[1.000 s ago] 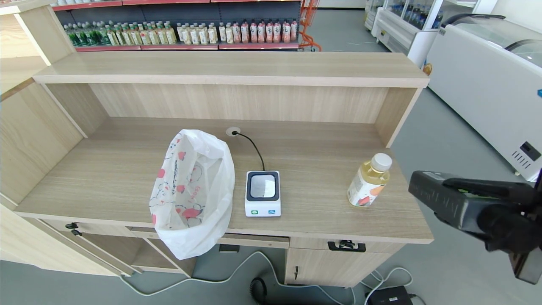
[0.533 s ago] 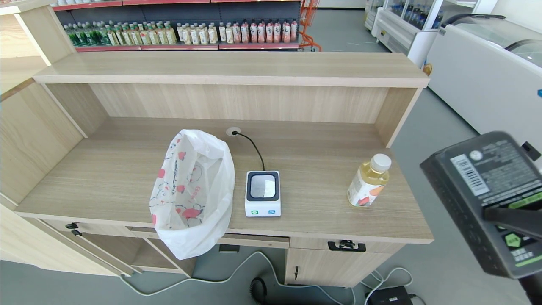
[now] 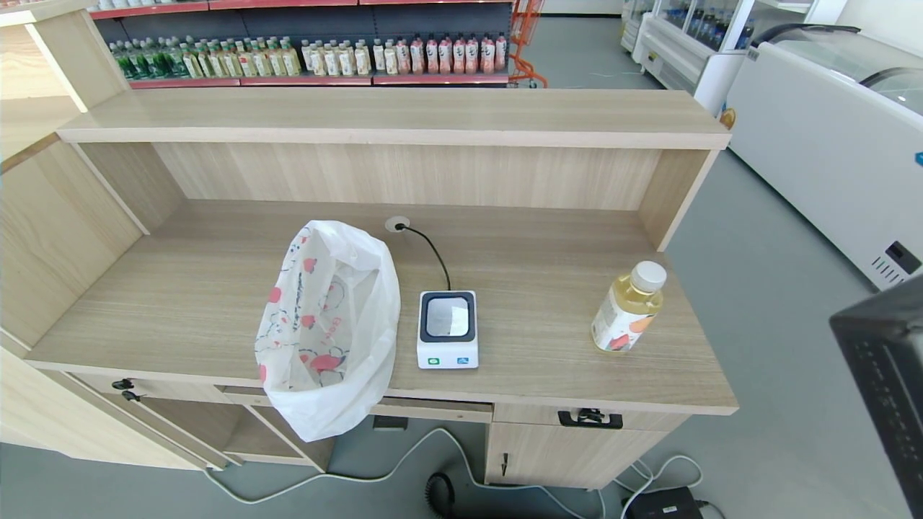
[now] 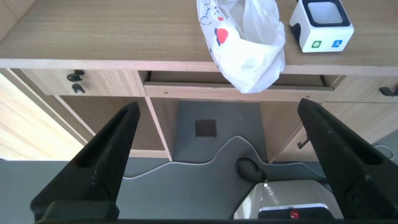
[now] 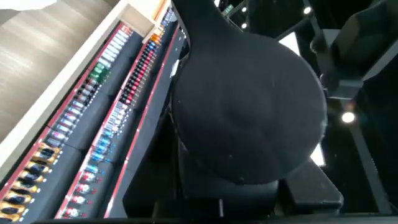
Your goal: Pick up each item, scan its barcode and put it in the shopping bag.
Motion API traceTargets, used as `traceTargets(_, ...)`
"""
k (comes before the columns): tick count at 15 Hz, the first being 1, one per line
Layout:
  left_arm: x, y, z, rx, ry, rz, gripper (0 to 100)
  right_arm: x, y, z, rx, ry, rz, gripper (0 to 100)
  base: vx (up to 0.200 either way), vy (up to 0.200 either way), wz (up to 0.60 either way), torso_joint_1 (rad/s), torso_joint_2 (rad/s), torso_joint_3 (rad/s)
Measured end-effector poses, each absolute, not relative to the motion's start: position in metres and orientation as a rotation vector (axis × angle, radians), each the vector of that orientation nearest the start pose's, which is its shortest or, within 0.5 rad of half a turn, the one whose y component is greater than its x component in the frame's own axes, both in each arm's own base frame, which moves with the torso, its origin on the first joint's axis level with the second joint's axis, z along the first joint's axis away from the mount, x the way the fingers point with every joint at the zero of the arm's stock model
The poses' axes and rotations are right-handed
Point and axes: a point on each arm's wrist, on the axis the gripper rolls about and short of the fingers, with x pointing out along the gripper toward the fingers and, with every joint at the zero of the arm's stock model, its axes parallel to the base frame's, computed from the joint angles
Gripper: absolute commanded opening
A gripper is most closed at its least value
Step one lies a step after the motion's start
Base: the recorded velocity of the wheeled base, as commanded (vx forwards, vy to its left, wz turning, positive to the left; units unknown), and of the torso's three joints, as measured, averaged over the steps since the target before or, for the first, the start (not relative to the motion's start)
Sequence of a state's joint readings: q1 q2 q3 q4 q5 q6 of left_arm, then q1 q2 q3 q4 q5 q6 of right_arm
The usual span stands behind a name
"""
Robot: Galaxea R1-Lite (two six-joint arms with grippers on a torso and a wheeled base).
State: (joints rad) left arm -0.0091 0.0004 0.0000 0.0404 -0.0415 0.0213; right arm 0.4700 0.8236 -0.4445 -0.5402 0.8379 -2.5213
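A black package [image 3: 885,386] hangs in the air off the counter's right end, cut off by the head view's right edge. In the right wrist view the same dark package [image 5: 249,112] sits close in front of the camera, with my right gripper [image 5: 239,168] shut on it. A yellow drink bottle [image 3: 629,308] stands upright at the counter's right. The white scanner [image 3: 448,329] faces up at the middle, next to the open patterned shopping bag [image 3: 328,324]. My left gripper [image 4: 217,155] is open and holds nothing, low in front of the counter below the bag [image 4: 245,40].
The wooden counter [image 3: 533,252] has a raised back shelf and side walls. The scanner's cable [image 3: 431,252] runs to a hole behind it. Drawers and floor cables lie under the front edge [image 4: 186,65]. Freezers [image 3: 829,130] stand to the right.
The black package turned its barcode face up toward the head camera, then swung down and to the right, mostly out of the head view. Bottle, scanner and bag have stayed put.
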Motion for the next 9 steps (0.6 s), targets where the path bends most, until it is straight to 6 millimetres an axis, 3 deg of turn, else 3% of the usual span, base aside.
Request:
traceTargets(4, -0.023, -0.001, 0.071, 0.021, 0.040, -0.051, 100, 0.044, 0.041, 0.239, -2.075, -1.675, 0.273, 0, 0.000, 0.000, 0.00, 0.000, 0.00, 0.000)
traceTargets(9, -0.023, -0.001, 0.071, 0.021, 0.040, -0.051, 100, 0.037, 0.040, 0.239, -2.020, -1.703, 0.299, 0, 0.000, 0.000, 0.00, 0.000, 0.00, 0.000)
